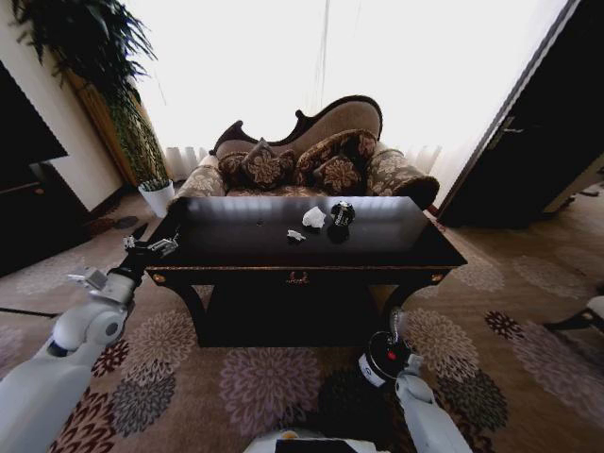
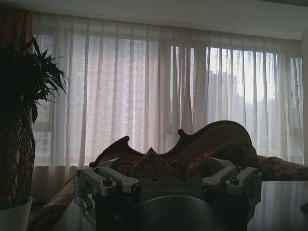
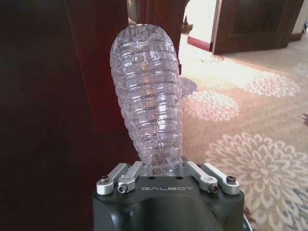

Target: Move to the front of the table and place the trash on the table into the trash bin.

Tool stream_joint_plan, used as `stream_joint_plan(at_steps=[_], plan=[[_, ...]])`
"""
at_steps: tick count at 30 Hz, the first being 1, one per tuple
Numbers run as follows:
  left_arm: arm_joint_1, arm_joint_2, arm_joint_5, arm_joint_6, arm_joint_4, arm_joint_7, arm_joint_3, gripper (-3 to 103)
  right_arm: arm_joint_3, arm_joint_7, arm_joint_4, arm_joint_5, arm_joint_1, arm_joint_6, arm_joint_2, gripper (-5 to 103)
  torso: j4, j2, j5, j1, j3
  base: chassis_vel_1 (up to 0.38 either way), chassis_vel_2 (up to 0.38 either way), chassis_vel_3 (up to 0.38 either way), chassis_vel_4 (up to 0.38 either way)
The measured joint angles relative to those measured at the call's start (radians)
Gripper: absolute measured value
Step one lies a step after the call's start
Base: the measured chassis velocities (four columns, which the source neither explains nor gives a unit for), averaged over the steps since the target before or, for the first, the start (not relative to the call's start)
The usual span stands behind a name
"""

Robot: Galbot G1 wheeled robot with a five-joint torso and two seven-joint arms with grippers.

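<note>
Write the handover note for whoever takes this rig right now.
Left gripper: jaws open, empty, by the left front corner of the table.
Right gripper: jaws shut on a clear crushed plastic bottle, held low in front of the table, below its top.
On the table: white tissue wad, tiny white scrap and black lump, clustered mid-top toward the sofa.
Done: robot faces the table's front.
Left: bin the bottle and all three bits.
</note>
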Motion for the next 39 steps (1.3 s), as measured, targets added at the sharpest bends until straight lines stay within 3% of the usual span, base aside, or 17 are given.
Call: stream_joint_plan(at_steps=[7,20,27,31,33,36,39], plan=[[0.000,0.000,0.000,0.000,0.000,-0.001,0.000,100,0.025,-0.032,-0.242,-0.099,0.130,0.056,0.003,23,0.0002,0.000,0.0001,0.000,0.000,0.000,0.000,0.000,0.000],[0.000,0.000,0.000,0.000,0.000,-0.001,0.000,100,0.059,-0.047,-0.347,-0.082,0.211,0.077,-0.014,22,0.0001,0.000,-0.0001,0.000,0.000,0.000,0.000,0.000,0.000],[0.000,0.000,0.000,0.000,0.000,-0.001,0.001,100,0.061,-0.048,-0.351,-0.081,0.209,0.066,-0.026,54,0.0000,0.000,-0.0001,0.000,0.000,0.000,0.000,0.000,0.000],[0.000,0.000,0.000,0.000,0.000,-0.001,0.000,100,0.061,-0.049,-0.352,-0.082,0.207,0.065,-0.026,60,0.0000,0.000,0.0000,0.000,0.000,0.000,0.000,0.000,0.000],[0.000,0.000,0.000,0.000,0.000,-0.001,0.000,100,0.061,-0.049,-0.352,-0.083,0.206,0.063,-0.024,76,0.0000,0.000,-0.0001,0.000,0.000,0.000,0.000,0.000,0.000],[0.000,0.000,0.000,0.000,0.000,-0.001,0.001,100,0.063,-0.049,-0.349,-0.083,0.205,0.062,-0.021,82,0.0000,0.000,0.0000,0.000,0.000,0.000,0.000,0.000,0.000],[0.000,0.000,0.000,0.000,0.000,-0.001,0.000,100,0.066,-0.047,-0.329,-0.085,0.190,0.060,-0.018,96,0.0003,0.000,0.0000,0.000,0.000,0.000,0.000,0.000,0.000]])
